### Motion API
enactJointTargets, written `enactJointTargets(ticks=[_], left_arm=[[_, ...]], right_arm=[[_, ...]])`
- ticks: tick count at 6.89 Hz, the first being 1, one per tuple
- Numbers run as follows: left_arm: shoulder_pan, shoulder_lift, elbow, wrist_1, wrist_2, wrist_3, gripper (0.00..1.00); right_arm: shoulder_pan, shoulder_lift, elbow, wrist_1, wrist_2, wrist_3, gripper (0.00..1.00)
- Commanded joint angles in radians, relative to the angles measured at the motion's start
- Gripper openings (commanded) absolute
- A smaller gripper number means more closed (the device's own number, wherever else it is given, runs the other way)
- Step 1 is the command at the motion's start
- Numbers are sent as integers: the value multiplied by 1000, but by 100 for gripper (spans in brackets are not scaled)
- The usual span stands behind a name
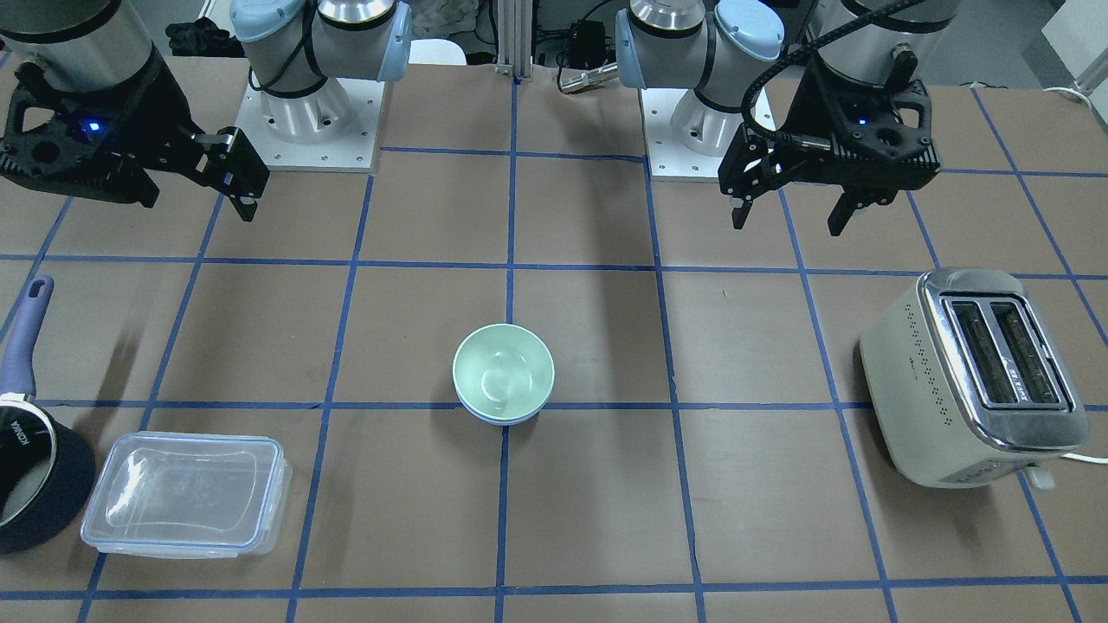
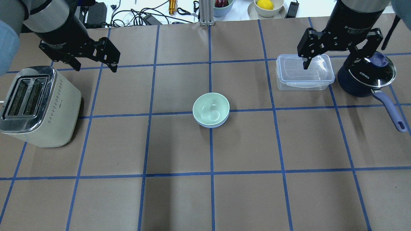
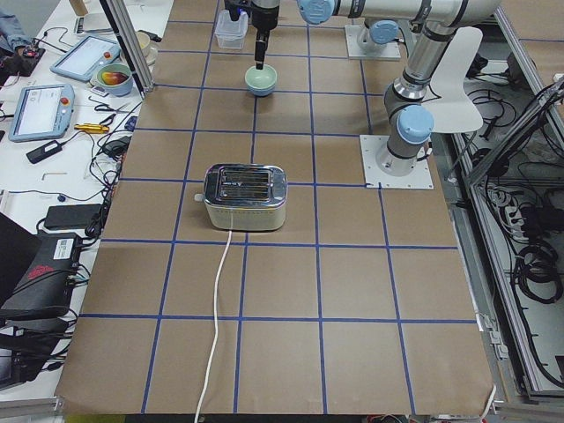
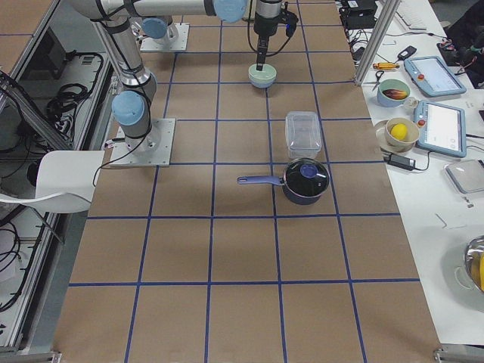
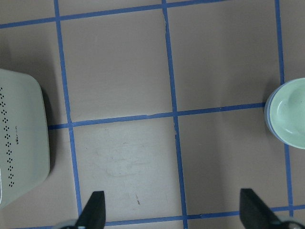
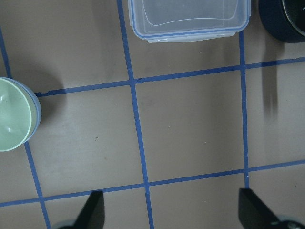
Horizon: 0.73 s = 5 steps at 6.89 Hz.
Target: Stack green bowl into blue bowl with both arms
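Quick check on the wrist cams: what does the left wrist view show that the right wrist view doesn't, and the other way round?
Only the left wrist view shows the toaster, at its left edge. Only the right wrist view shows the clear container and a corner of the dark saucepan. Both show the green bowl sitting inside the blue bowl at one edge, the taped table, and their own gripper, left gripper and right gripper, each open and empty.

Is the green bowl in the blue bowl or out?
In. The green bowl sits upright inside the blue bowl, whose edge shows just below its rim.
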State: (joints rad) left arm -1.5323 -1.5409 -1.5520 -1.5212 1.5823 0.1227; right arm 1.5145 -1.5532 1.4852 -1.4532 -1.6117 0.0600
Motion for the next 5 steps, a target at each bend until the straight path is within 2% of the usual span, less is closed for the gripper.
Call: enactJointTargets(ticks=[1, 5], left_arm=[[14, 1, 10, -11, -7, 0, 100], [27, -5, 24, -36, -5, -2, 100]], right_arm=[[18, -1, 0, -4, 6, -3, 100], [16, 1, 0, -6, 33, -14, 100]])
